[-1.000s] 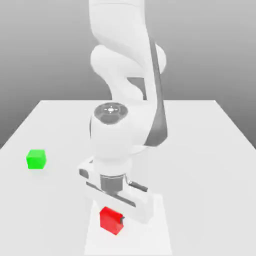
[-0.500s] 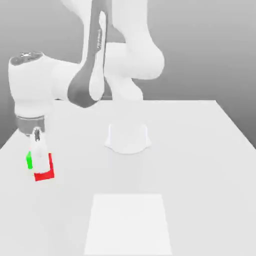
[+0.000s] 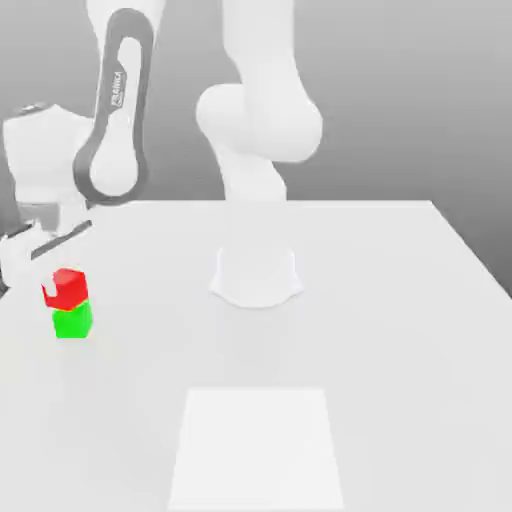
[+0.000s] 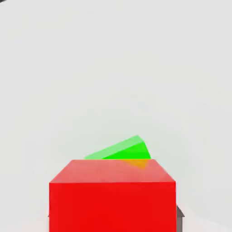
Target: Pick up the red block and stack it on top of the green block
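Observation:
The red block point(image 3: 68, 287) sits on top of the green block point(image 3: 73, 322) near the exterior view's left edge of the table, shifted slightly to the left of it. My gripper point(image 3: 55, 275) hangs right at the red block's upper left, with the white hand tilted above it. In the hand view the red block point(image 4: 112, 195) is very close, and a corner of the green block point(image 4: 121, 150) peeks out from beyond it, turned a little relative to the red one.
The arm's round white base point(image 3: 255, 280) stands mid-table. A lighter square patch point(image 3: 255, 445) lies on the white table point(image 3: 400, 330) towards the front. The stacked blocks are close to the table's left edge.
The arm carried the red block from the front patch over to the left. The red block was beside the green one half a second ago and now rests on top of it.

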`<move>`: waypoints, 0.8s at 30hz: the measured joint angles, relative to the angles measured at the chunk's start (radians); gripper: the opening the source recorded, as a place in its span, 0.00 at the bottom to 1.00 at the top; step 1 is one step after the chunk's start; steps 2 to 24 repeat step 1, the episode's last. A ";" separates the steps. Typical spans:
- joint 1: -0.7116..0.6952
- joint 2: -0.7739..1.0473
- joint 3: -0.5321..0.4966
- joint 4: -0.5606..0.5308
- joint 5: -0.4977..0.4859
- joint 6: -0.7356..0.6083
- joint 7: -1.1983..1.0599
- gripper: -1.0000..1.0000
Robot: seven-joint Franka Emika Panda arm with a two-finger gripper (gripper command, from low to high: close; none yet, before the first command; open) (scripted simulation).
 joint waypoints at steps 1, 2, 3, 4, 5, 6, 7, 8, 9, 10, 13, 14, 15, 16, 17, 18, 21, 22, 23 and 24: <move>0.000 0.000 0.000 0.000 0.000 0.000 0.000 1.00; 0.000 0.000 0.000 0.000 0.000 0.000 0.000 1.00; 0.000 0.000 0.000 0.000 0.000 0.000 0.000 1.00; 0.000 0.000 0.000 0.000 0.000 0.000 0.000 1.00; 0.000 0.000 0.000 0.000 0.000 0.000 0.000 1.00; 0.000 0.000 0.000 0.000 0.000 0.000 0.000 1.00; 0.000 0.000 0.000 0.000 0.000 0.000 0.000 1.00; 0.000 0.000 0.000 0.000 0.000 0.000 0.000 1.00; 0.000 0.000 0.000 0.000 0.000 0.000 0.000 1.00; 0.000 0.000 0.000 0.000 0.000 0.000 0.000 1.00; 0.000 0.000 0.000 0.000 0.000 0.000 0.000 1.00; 0.000 0.000 0.000 0.000 0.000 0.000 0.000 1.00; 0.000 0.000 0.000 0.000 0.000 0.000 0.000 1.00; 0.000 0.000 0.000 0.000 0.000 0.000 0.000 1.00; 0.000 0.000 0.000 0.000 0.000 0.000 0.000 1.00; 0.000 0.000 0.000 0.000 0.000 0.000 0.000 1.00; 0.000 0.000 0.000 0.000 0.000 0.000 0.000 1.00; 0.000 0.000 0.000 0.000 0.000 0.000 0.000 1.00; 0.000 0.000 0.000 0.000 0.000 0.000 0.000 1.00; 0.000 0.000 0.000 0.000 0.000 0.000 0.000 1.00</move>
